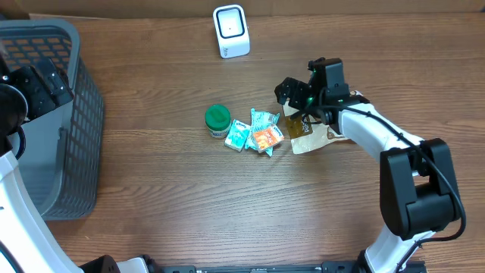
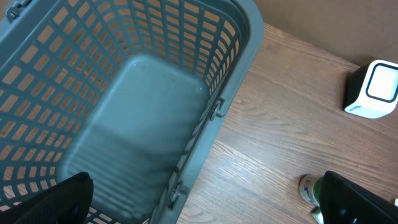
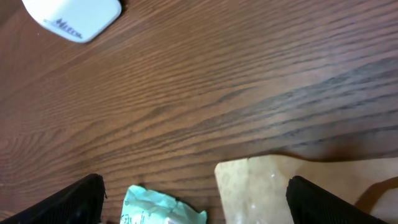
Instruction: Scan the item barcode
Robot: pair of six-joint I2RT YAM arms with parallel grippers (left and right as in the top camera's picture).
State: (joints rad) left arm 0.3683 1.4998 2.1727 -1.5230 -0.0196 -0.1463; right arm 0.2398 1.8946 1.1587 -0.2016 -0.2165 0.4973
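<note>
A white barcode scanner (image 1: 231, 30) stands at the back of the table, also seen as the scanner (image 3: 71, 15) and the scanner (image 2: 373, 90). The items lie in a cluster mid-table: a green-lidded jar (image 1: 217, 120), teal packets (image 1: 239, 135), an orange packet (image 1: 267, 139) and a tan pouch (image 1: 303, 138). My right gripper (image 1: 295, 98) hovers open just above the pouch (image 3: 280, 186) and a teal packet (image 3: 161, 210), with nothing between its fingers. My left gripper (image 1: 38, 82) stands open over the grey basket (image 2: 143, 93), holding nothing.
The grey mesh basket (image 1: 72, 114) fills the left side of the table and shows nothing inside. The jar (image 2: 309, 188) peeks out beside my left gripper's right finger. Bare wood lies between the scanner and the items.
</note>
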